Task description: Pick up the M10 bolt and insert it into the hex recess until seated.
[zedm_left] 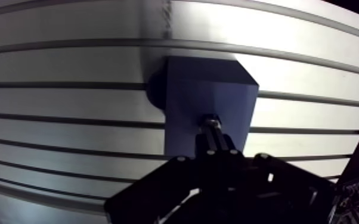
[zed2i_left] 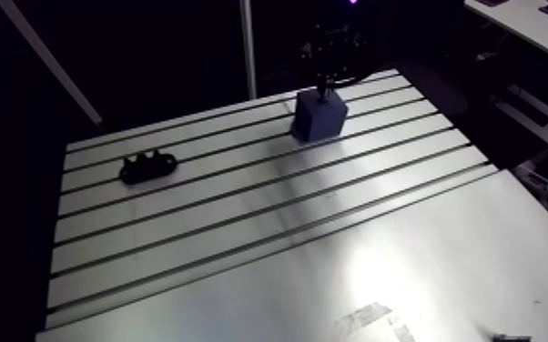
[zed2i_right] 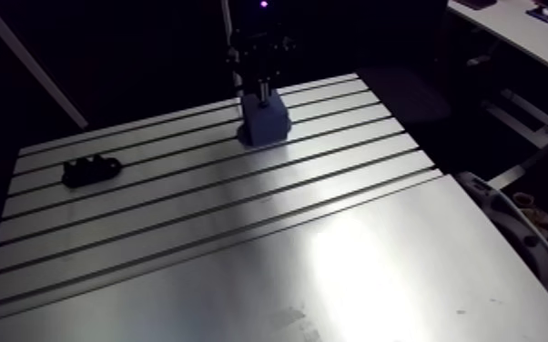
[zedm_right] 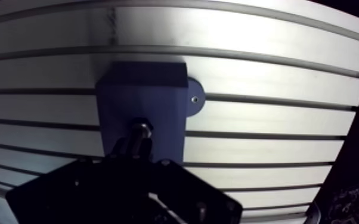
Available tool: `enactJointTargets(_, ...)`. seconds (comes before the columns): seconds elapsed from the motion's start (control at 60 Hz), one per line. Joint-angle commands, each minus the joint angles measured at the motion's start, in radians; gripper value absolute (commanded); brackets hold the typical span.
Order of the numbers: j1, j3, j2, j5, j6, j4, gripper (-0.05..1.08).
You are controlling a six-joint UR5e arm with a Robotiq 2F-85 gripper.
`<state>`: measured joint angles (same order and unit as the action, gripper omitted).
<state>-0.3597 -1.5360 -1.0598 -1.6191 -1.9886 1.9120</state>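
Bolt pinched in closed gripper, end at top of blue block on slotted surface; recess hidden. Risk of jamming from tilt or hex corners out of line; of slipping in grip under hard push; of early release, unseated.

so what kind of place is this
Probably a robotics lab workbench: a slotted aluminium table, a gripper holding a bolt at a blue block, and a black part lying on the table.

M10 bolt upright, at middle of blue block top.
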Motion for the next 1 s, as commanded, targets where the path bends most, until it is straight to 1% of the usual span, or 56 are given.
enactJointTargets(0.017, -0.001, -0.002, 0.001, 0.000, 0.000, 0.000, 1.06)
enactJointTargets(1.0, -0.001, -0.006, 0.019, -0.002, -0.005, 0.014, 1.05)
